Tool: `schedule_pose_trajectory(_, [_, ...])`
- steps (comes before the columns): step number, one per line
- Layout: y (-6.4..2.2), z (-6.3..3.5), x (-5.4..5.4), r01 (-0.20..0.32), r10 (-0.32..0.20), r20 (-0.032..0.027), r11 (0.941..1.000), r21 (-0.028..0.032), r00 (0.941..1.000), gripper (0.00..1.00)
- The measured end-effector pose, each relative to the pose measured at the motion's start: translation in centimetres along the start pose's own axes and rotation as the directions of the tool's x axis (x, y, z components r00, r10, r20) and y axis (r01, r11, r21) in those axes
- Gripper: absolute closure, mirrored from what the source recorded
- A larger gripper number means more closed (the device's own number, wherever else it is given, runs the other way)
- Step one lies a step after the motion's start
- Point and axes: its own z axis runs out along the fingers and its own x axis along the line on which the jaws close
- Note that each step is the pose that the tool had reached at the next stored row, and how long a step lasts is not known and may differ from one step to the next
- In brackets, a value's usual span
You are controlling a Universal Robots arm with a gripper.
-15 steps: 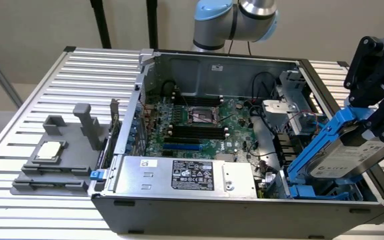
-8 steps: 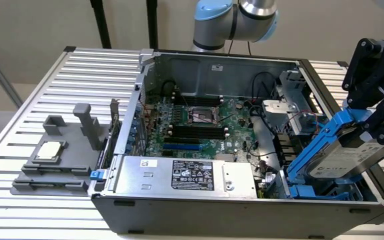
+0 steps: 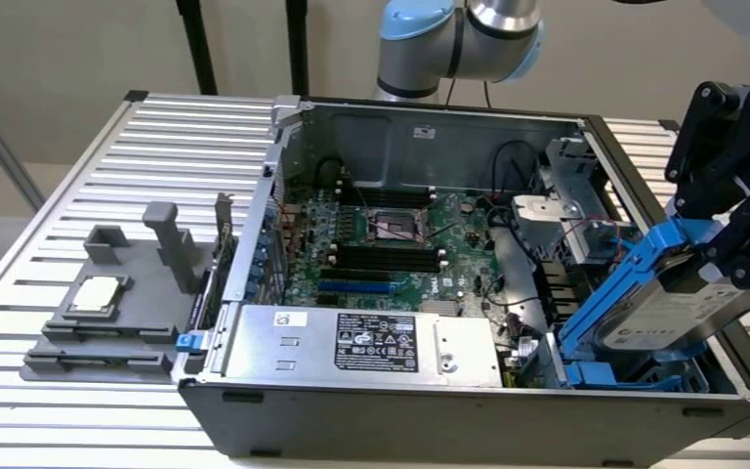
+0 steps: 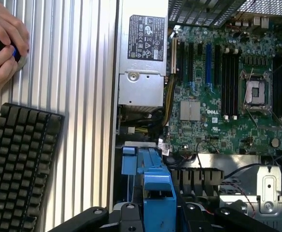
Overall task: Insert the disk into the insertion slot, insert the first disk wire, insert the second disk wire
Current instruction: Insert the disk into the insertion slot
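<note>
While the hand (image 3: 729,262) grips the disk (image 3: 682,315), jaws partway closed on it | disk tilted, upper end above computer case (image 3: 479,420), lower end at insertion slot (image 3: 616,376), exterior view's right | case on slatted tabletop (image 3: 153,176)

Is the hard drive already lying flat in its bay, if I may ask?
No, the gripper holds the hard drive steeply tilted, not flat.

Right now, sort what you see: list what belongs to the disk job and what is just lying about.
Job: disk, held tilted in the gripper; slot in the computer case.
Lying about: keyboard; grey stand with a chip; power supply box; a person's hands.
</note>
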Motion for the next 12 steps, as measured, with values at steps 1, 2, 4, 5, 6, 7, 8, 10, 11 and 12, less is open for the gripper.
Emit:
schedule_pose_trajectory(1, [0.02, 0.03, 0.02, 0.0, 0.0, 0.0007, 1.0, 0.0005, 1.0, 0.67])
schedule_pose_trajectory(2, [0.03, 0.06, 0.04, 0.0, 0.0, 0.0012, 1.0, 0.0009, 1.0, 0.67])
schedule_pose_trajectory(4, [0.07, 0.1, 0.08, 0.0, 0.0, 0.0014, 1.0, 0.0012, 1.0, 0.67])
schedule_pose_trajectory(5, [0.09, 0.12, 0.1, 0.0, 0.0, 0.0014, 1.0, 0.0013, 1.0, 0.67])
schedule_pose_trajectory(6, [0.11, 0.13, 0.11, 0.0, 0.0, 0.0012, 1.0, 0.0013, 1.0, 0.67])
schedule_pose_trajectory(7, [0.13, 0.16, 0.13, 0.001, -0.001, 0.0013, 1.0, 0.0012, 1.0, 0.67])
schedule_pose_trajectory(8, [0.14, 0.18, 0.14, 0.001, -0.001, 0.0012, 1.0, 0.0013, 1.0, 0.67])
schedule_pose_trajectory(10, [0.16, 0.24, 0.16, 0.001, -0.001, 0.0015, 1.0, 0.0012, 1.0, 0.67])
schedule_pose_trajectory(11, [0.17, 0.28, 0.17, 0.001, -0.001, 0.0017, 1.0, 0.0012, 1.0, 0.67])
schedule_pose_trajectory(12, [0.17, 0.32, 0.17, 0.001, -0.001, 0.0019, 1.0, 0.0012, 1.0, 0.67])
